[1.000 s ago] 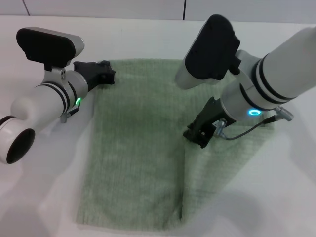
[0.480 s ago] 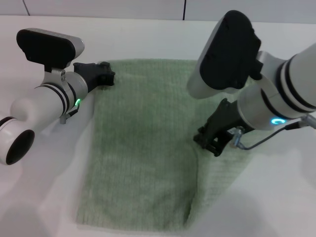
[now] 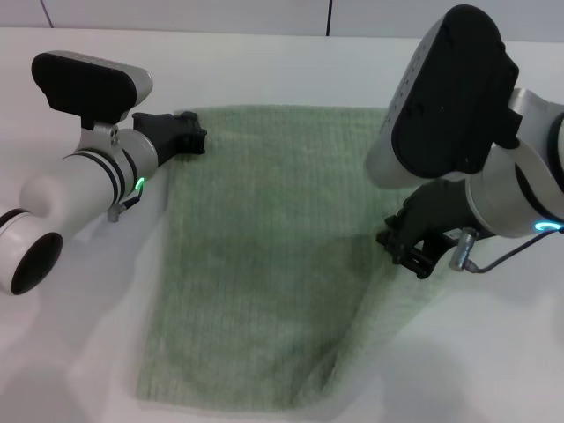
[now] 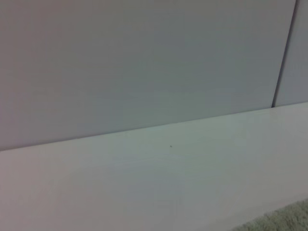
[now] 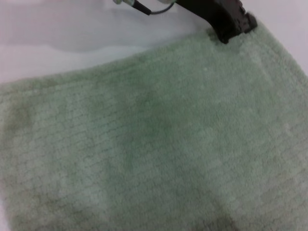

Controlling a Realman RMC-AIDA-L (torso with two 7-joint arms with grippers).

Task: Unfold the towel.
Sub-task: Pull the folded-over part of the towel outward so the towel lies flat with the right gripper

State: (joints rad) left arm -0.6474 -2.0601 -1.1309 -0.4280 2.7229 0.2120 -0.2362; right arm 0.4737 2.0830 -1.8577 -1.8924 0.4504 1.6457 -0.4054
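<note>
Towel (image 3: pixel 264 264) lies centre-table, its flap lifted at four o'clock, pinched by the right gripper (image 3: pixel 414 251). Left gripper (image 3: pixel 181 132) pins the ten o'clock corner, fingers pressed together. Risk: terry slipping, flap refolding.

Hidden and cut-off parts, head and wrist views

Towel (image 3: pixel 264 264): 3 o'clock edge covered by the right arm's housing, 6 o'clock hem nearly at the frame edge, only a fuzzy sliver in the left wrist view (image 4: pixel 284 219). Right gripper (image 3: pixel 414 251): fingertips buried in shadow against the cloth, grip unreadable. Left gripper (image 3: pixel 181 132): at 10 o'clock on the towel's corner, fingers too dark and small to judge. Left forearm cropped at 8 o'clock.
</note>
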